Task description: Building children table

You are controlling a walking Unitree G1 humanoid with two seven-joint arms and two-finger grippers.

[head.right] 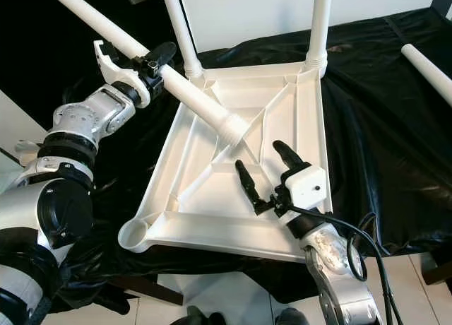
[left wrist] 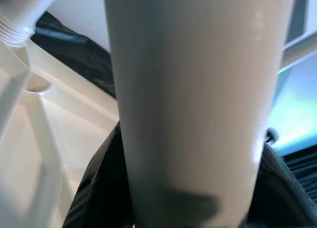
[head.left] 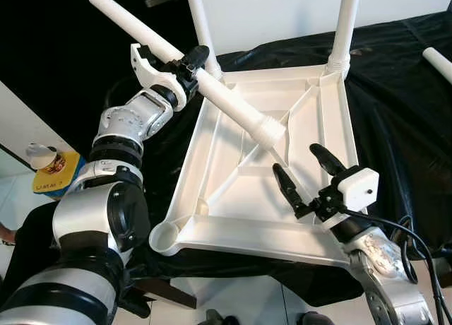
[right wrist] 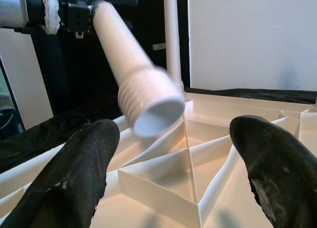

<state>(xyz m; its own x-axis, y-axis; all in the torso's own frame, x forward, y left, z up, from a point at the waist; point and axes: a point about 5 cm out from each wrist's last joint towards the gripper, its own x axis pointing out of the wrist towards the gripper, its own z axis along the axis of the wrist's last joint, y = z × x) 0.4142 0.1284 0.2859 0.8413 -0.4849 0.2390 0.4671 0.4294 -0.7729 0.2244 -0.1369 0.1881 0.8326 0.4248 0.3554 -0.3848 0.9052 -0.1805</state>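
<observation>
A white plastic tabletop [head.left: 233,226] lies upside down on a black cloth, its ribbed underside facing up. Two white legs [head.left: 346,28] stand screwed into its far corners. My left gripper [head.left: 185,65] is shut on a third white leg [head.left: 212,92], holding it slanted over the tabletop with its threaded end [right wrist: 151,106] above the middle ribs. My right gripper [head.left: 305,175] hovers open over the tabletop's near right part, just below that threaded end, with nothing between its fingers [right wrist: 74,178]. An empty corner socket [head.left: 164,237] shows at the near left.
Another white leg [head.left: 438,62] lies on the black cloth [head.left: 402,113] at the far right. A white wall panel [head.left: 275,14] stands behind the table. A yellow packet [head.left: 56,171] and a small jar sit low at the left. A black cable [head.left: 417,233] trails by my right arm.
</observation>
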